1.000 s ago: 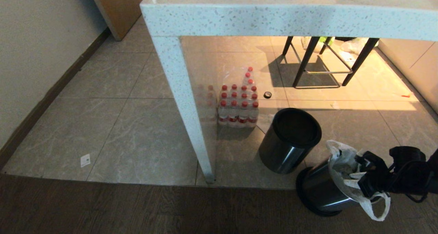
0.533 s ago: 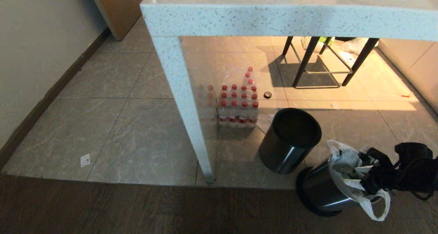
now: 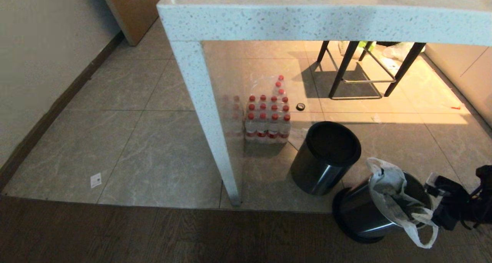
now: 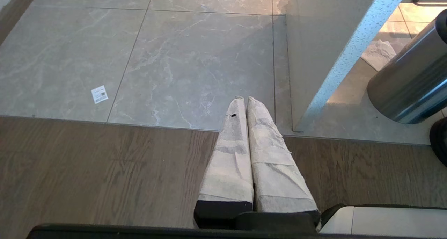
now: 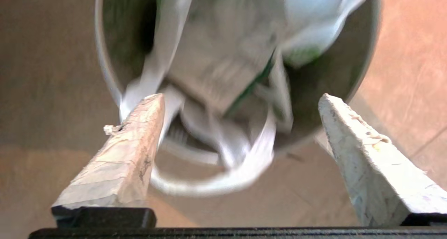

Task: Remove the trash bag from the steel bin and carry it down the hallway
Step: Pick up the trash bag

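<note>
The steel bin [image 3: 361,215] stands on the floor at the lower right with the white trash bag [image 3: 388,186] sitting in it. One loop handle [image 3: 424,234] hangs over the rim. My right gripper [image 3: 435,201] hovers just right of the bin's mouth, open and empty. In the right wrist view the trash bag [image 5: 223,57] and its loop lie blurred beyond the spread right gripper [image 5: 240,97], inside the steel bin [image 5: 352,74]. My left gripper [image 4: 244,99] is parked low over the floor, shut and empty. The hallway is out of view.
A darker bin [image 3: 326,155] stands close beside the steel one. Left of it are a speckled table leg [image 3: 207,128] and a pack of red-capped bottles [image 3: 267,119]. A stool's black legs [image 3: 357,70] stand further back. Wood flooring [image 3: 153,236] runs along the near side.
My right gripper has opened and drawn back to the right, off the bag and out past the bin's rim. The bag stays in the bin.
</note>
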`<state>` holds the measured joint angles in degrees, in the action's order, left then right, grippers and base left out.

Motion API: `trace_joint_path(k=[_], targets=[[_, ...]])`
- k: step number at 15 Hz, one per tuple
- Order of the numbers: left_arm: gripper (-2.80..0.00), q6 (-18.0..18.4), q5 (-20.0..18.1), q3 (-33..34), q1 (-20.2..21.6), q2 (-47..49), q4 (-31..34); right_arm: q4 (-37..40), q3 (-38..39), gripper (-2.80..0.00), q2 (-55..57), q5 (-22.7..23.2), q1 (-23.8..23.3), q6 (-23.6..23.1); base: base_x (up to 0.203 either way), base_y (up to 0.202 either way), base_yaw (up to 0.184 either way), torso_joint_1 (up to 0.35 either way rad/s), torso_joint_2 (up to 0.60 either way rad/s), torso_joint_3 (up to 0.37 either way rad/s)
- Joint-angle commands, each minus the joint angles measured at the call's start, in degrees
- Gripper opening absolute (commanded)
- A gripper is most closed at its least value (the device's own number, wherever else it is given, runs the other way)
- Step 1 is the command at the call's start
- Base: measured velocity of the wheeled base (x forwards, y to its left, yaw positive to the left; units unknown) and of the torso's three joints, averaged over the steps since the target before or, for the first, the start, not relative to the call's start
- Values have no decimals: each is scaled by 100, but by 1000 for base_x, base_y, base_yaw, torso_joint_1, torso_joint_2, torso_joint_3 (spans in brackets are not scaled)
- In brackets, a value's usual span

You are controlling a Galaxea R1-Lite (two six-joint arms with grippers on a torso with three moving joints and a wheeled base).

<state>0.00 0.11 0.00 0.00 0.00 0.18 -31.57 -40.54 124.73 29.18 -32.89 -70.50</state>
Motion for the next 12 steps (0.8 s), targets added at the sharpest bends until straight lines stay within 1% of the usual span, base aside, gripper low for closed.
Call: trace_joint_path(k=[1, 3, 4, 5, 8, 10, 11, 12], targets=[[-280, 0, 5, 9, 0, 0, -1, 24, 113, 0, -86, -57, -155, -251, 0, 0, 0, 0, 0, 0], [-280, 0, 5, 9, 0, 0, -1, 81, 177, 0, -29, -390, -235, -652, 0, 0, 0, 0, 0, 0], [-280, 0, -2, 9, 0, 0, -1, 185, 178, 0, 16, -457, -260, -695, 0, 0, 0, 0, 0, 0], [-280, 0, -2, 9, 0, 0, -1, 287, 170, 0, 51, -480, -269, -643, 0, 0, 0, 0, 0, 0], [-280, 0, 7, 9, 0, 0, -1, 395, 166, 0, 119, -514, -515, -622, 0, 0, 0, 0, 0, 0], [-280, 0, -2, 9, 0, 0, -1, 422, 164, 0, 126, -550, -815, -623, 0, 0, 0, 0, 0, 0], [-280, 0, -2, 0, 0, -2, -1, 423, 179, 0, 111, -664, -937, -619, 0, 0, 0, 0, 0, 0], [-280, 0, -2, 6, 0, 0, -1, 423, 225, 0, 128, -871, -1004, -608, 0, 0, 0, 0, 0, 0]])
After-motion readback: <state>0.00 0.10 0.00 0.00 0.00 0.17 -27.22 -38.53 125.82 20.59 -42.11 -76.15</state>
